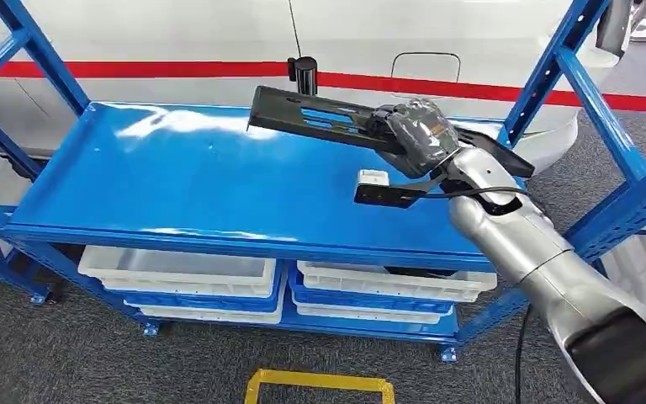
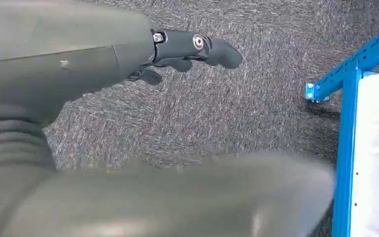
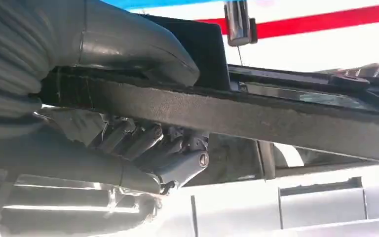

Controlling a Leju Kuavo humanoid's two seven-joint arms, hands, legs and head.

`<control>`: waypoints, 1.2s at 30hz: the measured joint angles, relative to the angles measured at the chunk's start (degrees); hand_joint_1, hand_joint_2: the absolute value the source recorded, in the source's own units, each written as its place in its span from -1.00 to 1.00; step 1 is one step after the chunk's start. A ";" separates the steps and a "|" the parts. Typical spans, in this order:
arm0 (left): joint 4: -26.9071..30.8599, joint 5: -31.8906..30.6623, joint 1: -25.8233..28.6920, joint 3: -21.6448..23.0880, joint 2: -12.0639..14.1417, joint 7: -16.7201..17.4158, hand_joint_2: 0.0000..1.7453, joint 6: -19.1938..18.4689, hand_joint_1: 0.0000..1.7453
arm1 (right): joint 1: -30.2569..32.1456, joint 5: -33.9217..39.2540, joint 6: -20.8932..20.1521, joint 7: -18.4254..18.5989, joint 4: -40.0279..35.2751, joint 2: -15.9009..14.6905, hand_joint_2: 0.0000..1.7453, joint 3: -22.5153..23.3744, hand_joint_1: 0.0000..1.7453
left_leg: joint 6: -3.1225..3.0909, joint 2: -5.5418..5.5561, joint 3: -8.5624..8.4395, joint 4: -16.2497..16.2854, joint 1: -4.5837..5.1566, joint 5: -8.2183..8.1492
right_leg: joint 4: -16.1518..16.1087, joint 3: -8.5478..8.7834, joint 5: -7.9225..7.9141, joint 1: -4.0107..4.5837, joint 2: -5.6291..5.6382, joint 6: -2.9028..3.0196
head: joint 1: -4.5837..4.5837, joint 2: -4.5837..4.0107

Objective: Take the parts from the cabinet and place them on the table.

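A long flat black plastic part (image 1: 320,115) with slots is held up over the blue shelf (image 1: 177,177) at its back right. My right hand (image 1: 420,135) grips it near its middle. In the right wrist view the thumb lies over the black part (image 3: 256,116) and the fingers (image 3: 143,140) curl under it. A second, smaller black part with a white block (image 1: 381,188) hangs just below the hand. My left hand (image 2: 187,49) hangs above grey carpet with its fingers apart and nothing in it.
Blue uprights (image 1: 555,67) of the rack stand at both sides. White bins (image 1: 181,271) sit on the lower shelf. A black post (image 1: 304,74) with a red belt stands behind the rack before a white car. A yellow floor mark (image 1: 320,385) lies near me.
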State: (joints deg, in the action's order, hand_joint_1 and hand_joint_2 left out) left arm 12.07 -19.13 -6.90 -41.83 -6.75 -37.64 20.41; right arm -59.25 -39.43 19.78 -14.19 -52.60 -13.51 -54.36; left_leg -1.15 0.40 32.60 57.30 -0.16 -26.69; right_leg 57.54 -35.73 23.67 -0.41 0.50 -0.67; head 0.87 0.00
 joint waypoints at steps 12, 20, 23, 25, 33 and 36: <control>-0.02 -1.18 0.11 -0.48 0.28 8.22 1.00 -3.17 -1.00 | 1.89 -1.16 -1.20 0.88 -9.23 -1.60 1.00 4.53 1.00 | -2.02 -0.22 -1.67 -3.06 -0.69 2.02 | -1.32 0.44 -0.59 -0.20 -0.08 -1.08 | -0.02 0.00; -0.02 -2.58 0.04 -0.33 -0.04 10.18 1.00 -4.13 -1.00 | 5.91 -4.26 -0.85 1.16 -9.36 -2.38 1.00 7.10 1.00 | -1.10 -0.62 -1.40 -3.52 -1.80 2.81 | 9.09 -2.70 3.57 -2.57 -0.45 -4.04 | -0.48 0.00; 0.02 -2.73 -0.14 -0.24 0.13 10.34 1.00 -4.11 -1.00 | 6.13 -4.79 -1.36 1.20 -9.71 -2.19 1.00 8.22 1.00 | 1.32 -0.53 0.49 -0.65 -2.12 1.62 | 2.20 1.90 1.48 -2.22 0.32 -5.22 | -0.80 0.00; 0.00 -2.78 -0.07 -0.20 -0.13 10.34 1.00 -4.11 -1.00 | 6.57 -4.79 -1.47 1.31 -9.84 -2.32 1.00 8.66 1.00 | 1.73 0.01 1.12 0.58 -2.03 1.62 | 2.61 1.03 2.66 -2.88 0.28 -4.00 | -0.29 0.00; 0.00 -2.99 -0.11 -0.15 -0.15 10.56 1.00 -4.22 -1.00 | 7.42 -6.21 -1.97 1.36 -10.02 -1.95 1.00 9.90 1.00 | 1.68 -0.32 7.79 18.68 -2.12 -9.64 | 2.85 -2.36 0.26 -1.12 0.18 0.09 | 0.35 0.00; 0.00 -3.15 -0.21 0.11 -0.15 10.69 1.00 -4.13 -1.00 | 7.51 -6.60 -2.36 1.29 -10.02 -1.88 1.00 10.51 1.00 | -1.43 -0.21 0.95 9.37 -0.48 -4.70 | 2.79 -3.65 -1.04 0.34 0.27 0.58 | 0.37 0.00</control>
State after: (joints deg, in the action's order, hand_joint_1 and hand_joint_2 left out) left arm 12.07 -22.27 -7.11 -41.73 -6.91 -26.95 16.28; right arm -51.73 -46.03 17.42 -12.90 -62.62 -15.39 -43.85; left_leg -2.59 0.20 33.55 66.67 -0.64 -31.39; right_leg 60.33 -39.38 22.63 -0.07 0.77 -0.09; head 1.25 0.00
